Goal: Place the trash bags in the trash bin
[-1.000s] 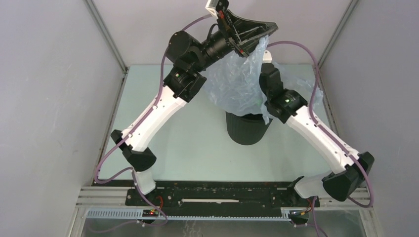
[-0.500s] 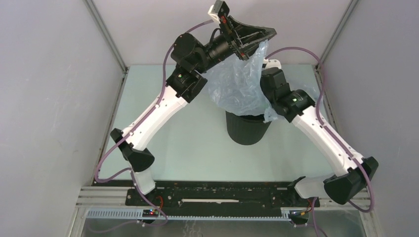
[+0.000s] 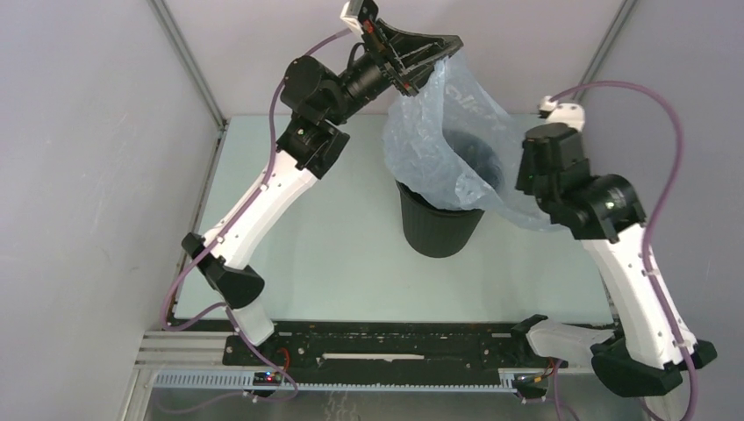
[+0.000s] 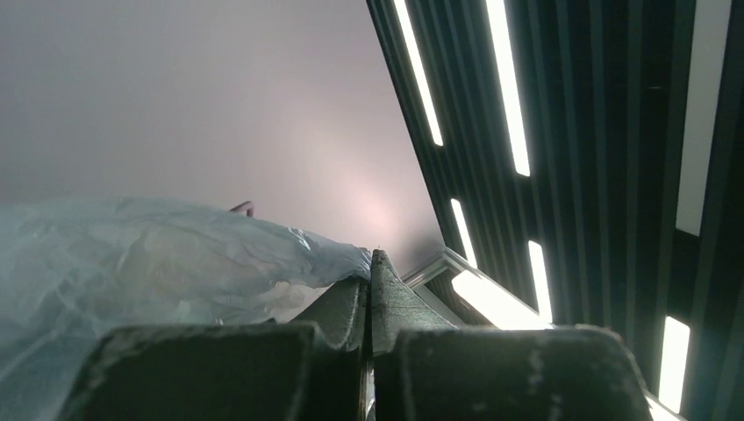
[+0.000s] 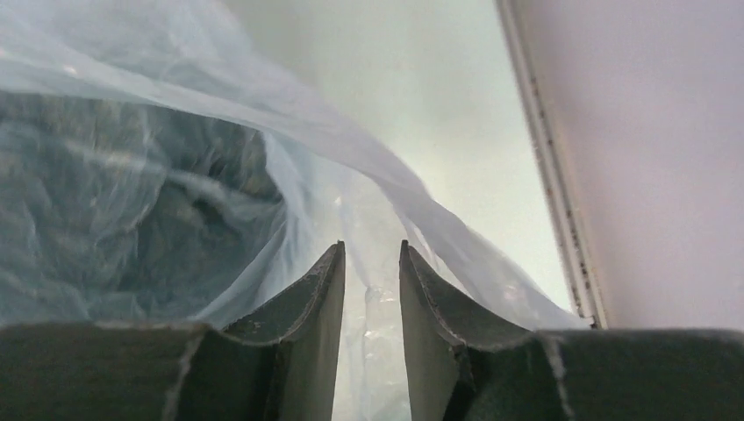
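The right arm has swung out to the right of the trash bin (image 3: 439, 235), drawing the trash bag (image 3: 439, 132) wide open above it. The right gripper (image 5: 371, 252) holds nothing between its partly open jaws. The left gripper (image 4: 369, 263), high behind the bin, is clamped on the bag's rim. The bag's bottom seems to dip inside the bin, so it looks ready to be lowered.

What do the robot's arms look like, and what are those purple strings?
The left arm and right arm have white links with chunky black joints. The strings are purple cables looping along each arm. A tiny green light glows on the right one. The jaws are dark grey wedges.
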`<state>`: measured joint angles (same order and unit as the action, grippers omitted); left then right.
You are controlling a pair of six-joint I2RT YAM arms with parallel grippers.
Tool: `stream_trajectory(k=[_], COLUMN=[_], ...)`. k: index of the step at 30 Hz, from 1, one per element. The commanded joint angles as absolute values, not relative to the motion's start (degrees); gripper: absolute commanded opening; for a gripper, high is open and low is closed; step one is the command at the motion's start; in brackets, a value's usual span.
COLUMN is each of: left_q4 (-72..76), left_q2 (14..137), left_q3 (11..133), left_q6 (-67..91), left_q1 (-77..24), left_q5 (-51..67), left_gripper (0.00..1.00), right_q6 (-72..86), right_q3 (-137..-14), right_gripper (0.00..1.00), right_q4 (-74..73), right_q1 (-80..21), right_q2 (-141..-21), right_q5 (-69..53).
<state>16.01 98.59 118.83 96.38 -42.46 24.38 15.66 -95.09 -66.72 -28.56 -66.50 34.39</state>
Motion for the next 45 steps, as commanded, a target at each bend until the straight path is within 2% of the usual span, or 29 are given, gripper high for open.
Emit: stream_trajectory(k=[1, 4, 8, 10, 12, 17, 19, 22, 24, 26, 27, 32, 35, 40, 45], left_q4=[18.2, 18.6, 19.5, 19.4, 19.4, 19.1, 19.3, 19.3, 19.2, 19.2, 19.1, 18.9, 18.9, 18.9, 19.0], left_q2=[98.8, 99.0, 100.6, 103.2, 106.4, 112.2, 112.5, 112.2, 111.6, 111.1, 110.9, 109.7, 109.3, 109.2, 109.1], left_q3=[124.9, 125.0, 126.8, 129.8, 133.9, 142.0, 141.9, 141.2, 140.0, 138.6, 138.1, 135.6, 134.4, 133.7, 132.7], left_q6=[98.2, 99.0, 100.6, 101.7, 103.0, 106.0, 106.3, 106.1, 105.7, 105.4, 105.2, 104.5, 104.1, 104.1, 104.1], left_q1=[-42.6, -42.8, -44.7, -46.4, -47.8, -49.4, -49.9, -50.2, -50.2, -50.2, -50.2, -50.2, -50.2, -50.5, -50.7], left_q5=[25.9, 25.6, 25.1, 25.1, 25.0, 24.4, 24.0, 24.3, 24.4, 24.7, 24.9, 25.4, 25.6, 25.4, 25.9], left_gripper=[0.0, 0.0, 0.0, 0.0, 0.0, 0.0, 0.0, 0.0, 0.0, 0.0, 0.0, 0.0, 0.0, 0.0, 0.0], right_q6=[13.1, 11.6, 11.3, 11.5, 11.6, 17.8, 21.6, 26.4, 28.2, 29.1, 29.0, 26.9, 26.8, 24.7, 24.0], right_q3=[-102.8, -108.8, -117.5, -121.5, -122.4, -108.4, -102.6, -95.5, -92.0, -89.7, -89.4, -89.9, -87.7, -80.8, -79.5], right_gripper=[0.38, 0.38, 0.4, 0.41, 0.47, 0.65, 0.73, 0.77, 0.83, 0.94, 0.97, 0.97, 0.97, 1.0, 1.0], right_q4=[-71.3, -74.0, -76.3, -76.8, -74.1, -58.6, -52.3, -43.6, -38.0, -33.6, -32.7, -30.8, -24.5, -16.9, -18.1], right_q1=[-25.4, -25.1, -25.1, -25.2, -25.1, -25.2, -25.2, -25.2, -25.2, -25.3, -25.2, -25.2, -25.1, -27.6, -28.6], right_q2=[-66.0, -66.7, -67.7, -68.1, -67.0, -60.0, -58.6, -58.3, -58.7, -59.7, -60.8, -66.9, -67.7, -69.4, -74.2], right_q5=[39.8, 41.0, 36.8, 32.6, 23.1, 1.6, -3.7, -8.2, -10.0, -11.0, -11.0, -9.9, -9.4, -1.1, 0.9])
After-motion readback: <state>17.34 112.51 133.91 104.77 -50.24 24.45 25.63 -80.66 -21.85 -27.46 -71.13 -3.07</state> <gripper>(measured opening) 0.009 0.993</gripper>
